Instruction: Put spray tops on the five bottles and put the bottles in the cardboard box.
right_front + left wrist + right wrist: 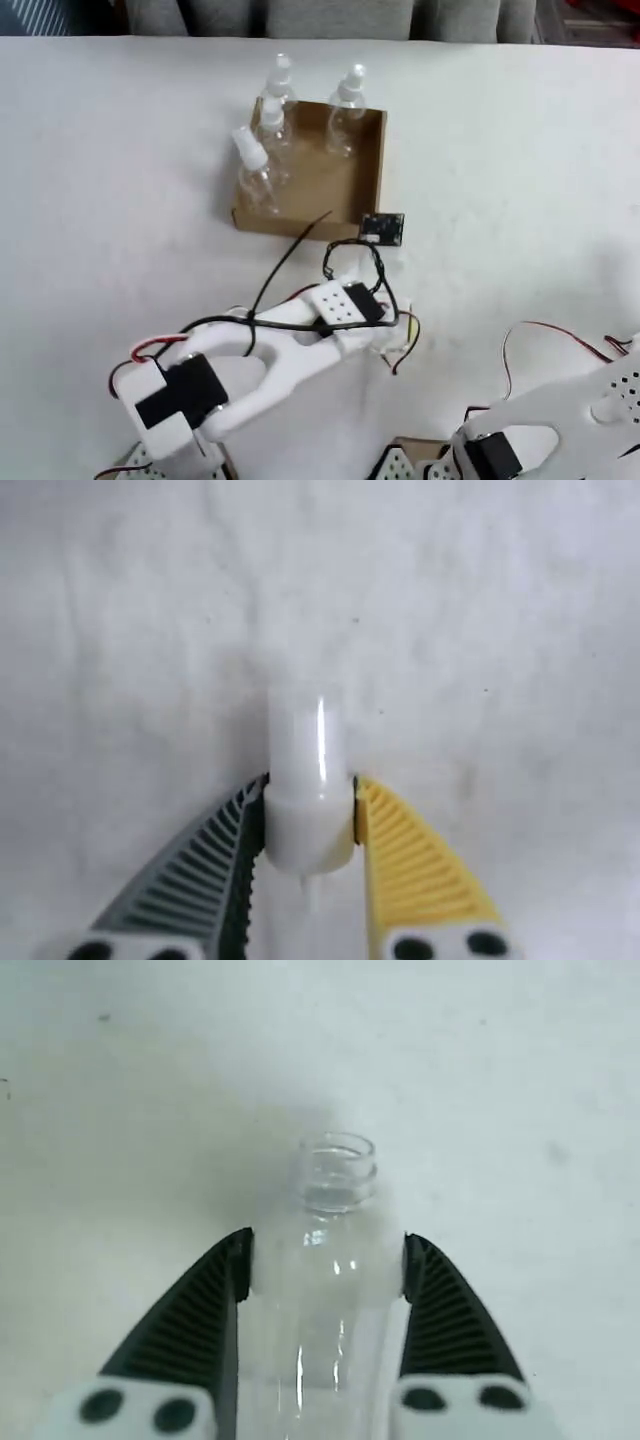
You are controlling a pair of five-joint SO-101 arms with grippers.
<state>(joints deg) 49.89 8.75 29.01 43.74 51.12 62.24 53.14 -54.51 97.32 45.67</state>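
Observation:
My left gripper [308, 783] is shut on a white spray top [310, 750], its grey and yellow fingers pressed against the top's base above the bare table. In the right wrist view a clear bottle [338, 1175] with an open threaded neck and no top sits between the black fingers of my right gripper [325, 1245], which is shut on its body. The cardboard box [372, 165] lies at the table's middle, and several clear bottles [256, 170] with white spray tops stand in it. The left arm [340, 305] stretches from the near left toward the box's near right corner.
A small black board [382, 228] with cables sits just in front of the box's near right corner. The right arm [540, 425] is at the near right with red and black wires beside it. White table [520, 180] surrounds the box.

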